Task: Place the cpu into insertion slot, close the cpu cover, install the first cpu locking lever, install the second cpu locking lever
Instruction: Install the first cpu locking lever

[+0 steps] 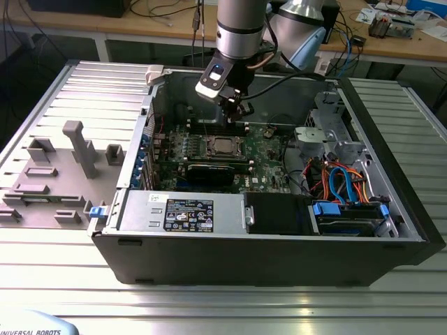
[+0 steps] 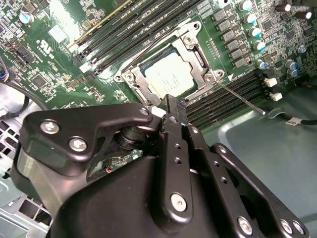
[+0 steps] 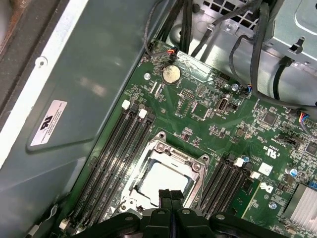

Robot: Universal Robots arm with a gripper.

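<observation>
- The end effector (image 1: 237,115) hangs from the arm inside an open computer case (image 1: 279,262), low over the green motherboard (image 1: 269,157).
- In both wrist views its black fingertips (image 2: 171,103) (image 3: 171,194) are pressed together with nothing between them: clenched and empty.
- The cpu (image 2: 167,74) lies flat in the insertion slot (image 2: 130,76), its dull silver top showing through the square window.
- The cpu cover (image 2: 197,58) lies down over the cpu, its metal frame around the chip's edges; the first wrist view shows the same frame (image 3: 198,168) around the chip (image 3: 161,179).
- The fingertips sit just beside one edge of the slot, close above the board; I cannot tell whether they touch anything.
- A thin metal locking lever (image 2: 242,96) runs from a corner of the slot out across the black memory slots (image 2: 233,99) on that side.
- More memory slots (image 2: 143,25) lie on the other side of the slot.
- A coin cell battery (image 3: 171,74) sits on the board well apart from the slot.
- The case rests on a ribbed metal surface (image 1: 209,300), with a grey fixture tray (image 1: 56,174) at the exterior view's left.
</observation>
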